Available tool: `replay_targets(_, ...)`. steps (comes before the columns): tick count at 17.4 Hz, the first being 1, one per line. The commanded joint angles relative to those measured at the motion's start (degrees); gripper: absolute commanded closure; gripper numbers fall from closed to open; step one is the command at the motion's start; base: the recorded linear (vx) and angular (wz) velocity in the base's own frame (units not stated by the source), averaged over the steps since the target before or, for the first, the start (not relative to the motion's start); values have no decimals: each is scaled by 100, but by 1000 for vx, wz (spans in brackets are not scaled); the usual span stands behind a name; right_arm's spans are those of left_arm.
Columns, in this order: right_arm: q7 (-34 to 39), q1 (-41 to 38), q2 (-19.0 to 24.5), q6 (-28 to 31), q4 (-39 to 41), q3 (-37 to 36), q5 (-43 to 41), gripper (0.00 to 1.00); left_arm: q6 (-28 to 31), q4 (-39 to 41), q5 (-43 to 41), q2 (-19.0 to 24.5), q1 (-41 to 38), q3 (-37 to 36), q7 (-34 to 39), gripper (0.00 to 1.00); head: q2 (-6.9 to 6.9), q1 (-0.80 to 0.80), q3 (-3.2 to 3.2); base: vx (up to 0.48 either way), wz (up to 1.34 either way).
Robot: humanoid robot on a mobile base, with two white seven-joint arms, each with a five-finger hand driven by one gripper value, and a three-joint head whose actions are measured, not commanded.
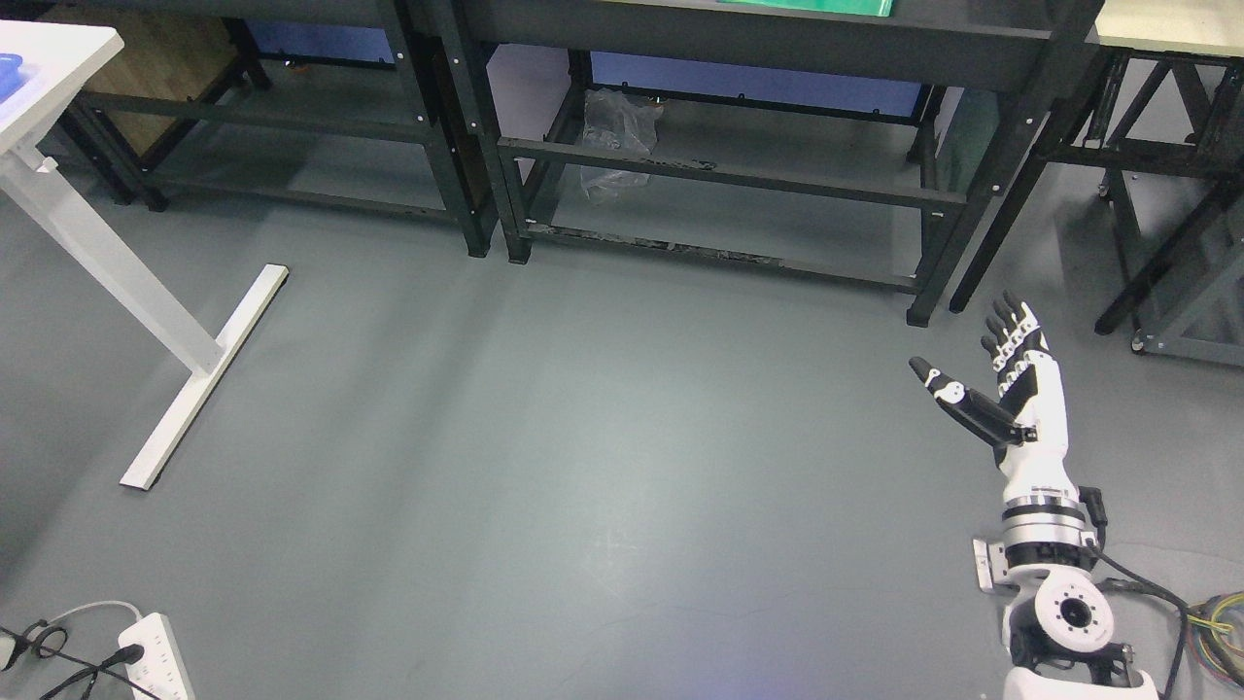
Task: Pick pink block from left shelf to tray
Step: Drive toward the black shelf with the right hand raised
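Note:
My right hand rises from the lower right over bare grey floor, fingers stretched out and thumb spread, holding nothing. No pink block shows anywhere in the head view. The black shelf stands ahead across the top, with only its lower rails and a strip of a green thing on its upper board visible. At the top left a corner of a blue tray lies on the white table. My left arm is out of the picture.
A second black shelf stands at the back left, another frame at the right. The white table's foot crosses the floor at left. A clear plastic bag sits under the middle shelf. A power strip lies bottom left.

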State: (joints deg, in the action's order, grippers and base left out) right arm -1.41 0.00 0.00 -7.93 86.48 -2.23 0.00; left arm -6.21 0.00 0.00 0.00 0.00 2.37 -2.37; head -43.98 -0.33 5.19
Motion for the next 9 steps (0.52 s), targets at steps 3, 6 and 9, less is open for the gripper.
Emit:
replay_targets(3, -104, 53, -100, 28, -43, 38, 838, 0, -3, 100, -9, 100, 132, 0, 0, 0, 0, 0, 0, 7, 0)
replay_targets(6, -1163, 149, -100, 28, -35, 309, 4260, 1, -3, 100, -9, 100, 132, 0, 0, 0, 0, 0, 0, 0, 0)
replay_targets(9, -1888, 158, -100, 150, 27, 855, 6193, 1, -3, 100, -9, 100, 132, 0, 0, 0, 0, 0, 0, 39, 1)
